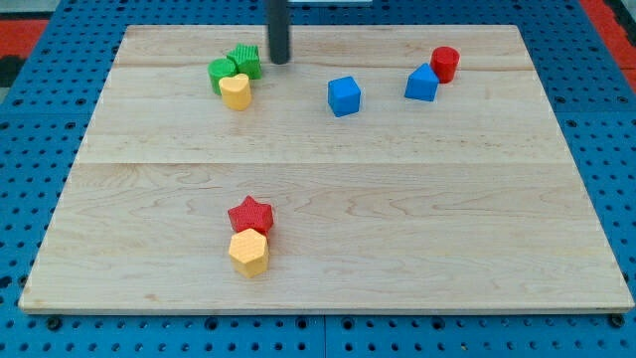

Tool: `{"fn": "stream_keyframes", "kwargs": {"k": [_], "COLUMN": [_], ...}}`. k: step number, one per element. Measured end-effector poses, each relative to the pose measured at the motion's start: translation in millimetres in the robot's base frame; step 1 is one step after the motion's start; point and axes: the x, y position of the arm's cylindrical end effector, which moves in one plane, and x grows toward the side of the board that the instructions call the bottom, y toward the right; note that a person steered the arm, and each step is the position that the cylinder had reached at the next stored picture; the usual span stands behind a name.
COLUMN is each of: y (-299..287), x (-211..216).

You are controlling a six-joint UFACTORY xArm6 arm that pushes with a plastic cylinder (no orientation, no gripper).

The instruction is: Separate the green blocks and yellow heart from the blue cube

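Note:
Two green blocks sit touching at the view's upper left: a green round one (222, 72) and a green ridged one (244, 61). The yellow heart (236, 91) lies just below them, touching both. The blue cube (344, 96) stands apart to their right, near the upper middle. My tip (279, 60) is at the top of the board, just right of the green ridged block and up-left of the blue cube.
A second blue block (421, 84) touches a red cylinder (444, 64) at the upper right. A red star (250, 214) and a yellow hexagon (248, 253) touch at the lower middle-left. The wooden board (417, 219) lies on a blue pegboard.

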Motion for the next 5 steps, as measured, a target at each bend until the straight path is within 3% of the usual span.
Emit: {"fn": "stream_keyframes", "kwargs": {"k": [2, 4, 5], "y": [-116.8, -2.1, -33.9], "x": [106.7, 92.2, 151.6]}}
